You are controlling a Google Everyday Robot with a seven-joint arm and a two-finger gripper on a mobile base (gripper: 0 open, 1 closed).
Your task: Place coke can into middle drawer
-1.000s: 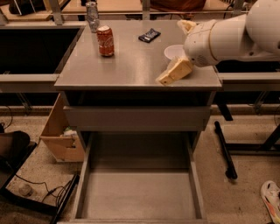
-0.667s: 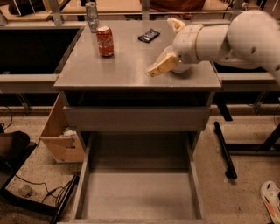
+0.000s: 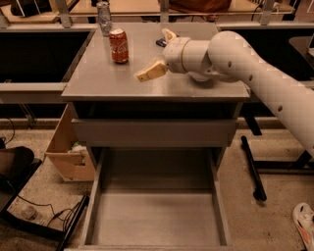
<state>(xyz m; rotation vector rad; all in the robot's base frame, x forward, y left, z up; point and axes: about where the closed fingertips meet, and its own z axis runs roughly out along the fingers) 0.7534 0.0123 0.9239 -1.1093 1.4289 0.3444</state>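
Observation:
The coke can (image 3: 118, 45) stands upright on the cabinet top (image 3: 113, 78), near its back left. My gripper (image 3: 160, 53) hovers over the top, just right of the can and apart from it. It is open and empty, one tan finger (image 3: 151, 72) pointing toward the can, the other (image 3: 169, 34) farther back. The middle drawer (image 3: 157, 220) is pulled out below, low in the view, with a bare grey floor.
A clear plastic bottle stands behind the coke can. A dark small object (image 3: 160, 43) lies partly hidden behind my gripper. A closed drawer front (image 3: 154, 132) sits above the open drawer. A cardboard box (image 3: 66, 147) and cables lie on the floor at left.
My arm has swung left across the cabinet top, bringing the gripper much closer to the coke can. The can and the drawer have not moved.

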